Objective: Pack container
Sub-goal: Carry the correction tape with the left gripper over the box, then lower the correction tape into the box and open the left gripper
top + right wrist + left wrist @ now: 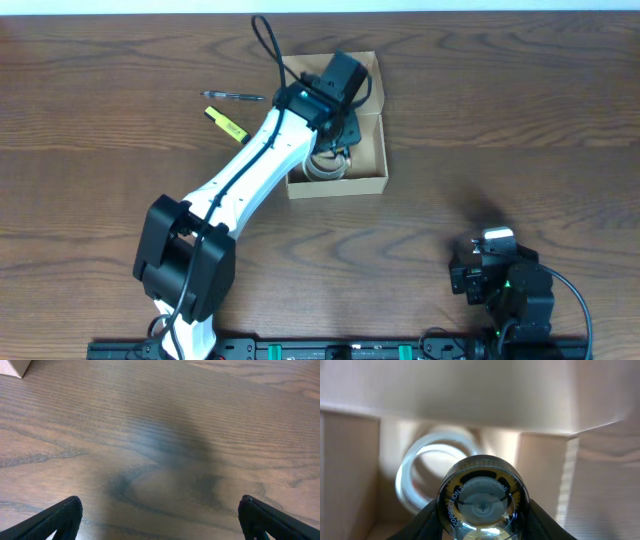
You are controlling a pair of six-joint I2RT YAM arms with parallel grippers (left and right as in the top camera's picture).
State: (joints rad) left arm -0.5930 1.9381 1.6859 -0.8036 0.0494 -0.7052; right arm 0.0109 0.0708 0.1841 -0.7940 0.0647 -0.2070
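The container [366, 182] is a tan cardboard box with its flap lid open, at the back middle of the table. My left gripper [338, 128] is above it. In the left wrist view the left gripper [481, 510] is shut on a round correction tape dispenser [481, 496], black and yellow under a clear cover, held over the box floor [350, 510]. A clear tape roll [427, 467] lies in the box behind it and also shows in the overhead view [322, 168]. My right gripper [160, 515] is open and empty over bare wood at the front right [490, 268].
A pen [233, 96] and a yellow marker [226, 123] lie on the table left of the box. The box corner [12, 366] shows at the top left of the right wrist view. The left arm crosses the table from the front left.
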